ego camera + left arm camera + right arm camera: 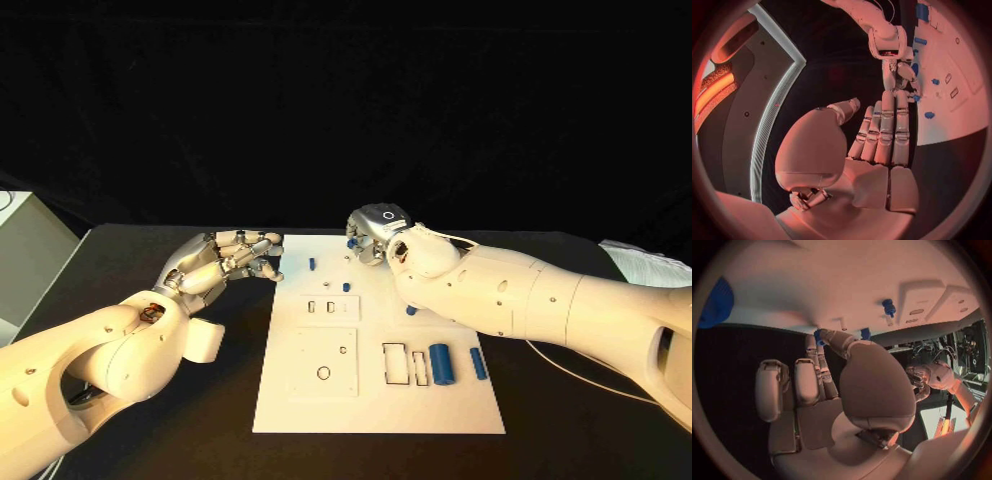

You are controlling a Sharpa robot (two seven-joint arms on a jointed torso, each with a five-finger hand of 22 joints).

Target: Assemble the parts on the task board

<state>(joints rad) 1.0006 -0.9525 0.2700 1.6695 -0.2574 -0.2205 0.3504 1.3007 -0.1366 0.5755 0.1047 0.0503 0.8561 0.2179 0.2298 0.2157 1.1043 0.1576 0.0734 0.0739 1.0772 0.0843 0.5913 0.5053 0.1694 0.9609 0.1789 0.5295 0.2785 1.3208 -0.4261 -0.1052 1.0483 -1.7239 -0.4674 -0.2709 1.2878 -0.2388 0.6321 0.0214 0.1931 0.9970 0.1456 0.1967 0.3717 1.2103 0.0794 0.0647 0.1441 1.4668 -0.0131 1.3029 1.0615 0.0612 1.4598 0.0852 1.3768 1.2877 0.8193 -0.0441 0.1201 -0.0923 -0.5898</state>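
The white task board (378, 400) lies in the middle of the black table. My right hand (378, 232) hovers over its far edge and pinches a small blue part (819, 335) between thumb and a fingertip. My left hand (231, 258) is at the board's far left corner, fingers stretched out side by side with the thumb apart (879, 135), holding nothing. Other blue parts lie on the board: a peg (312, 265), a small piece (346, 288), another (411, 310) and two cylinders (441, 364), (477, 362).
A pale box (22, 250) stands off the table's left side. A white bundle (642, 262) lies at the right edge, and a thin cable (577, 368) runs beneath my right arm. Black table shows on both sides of the board.
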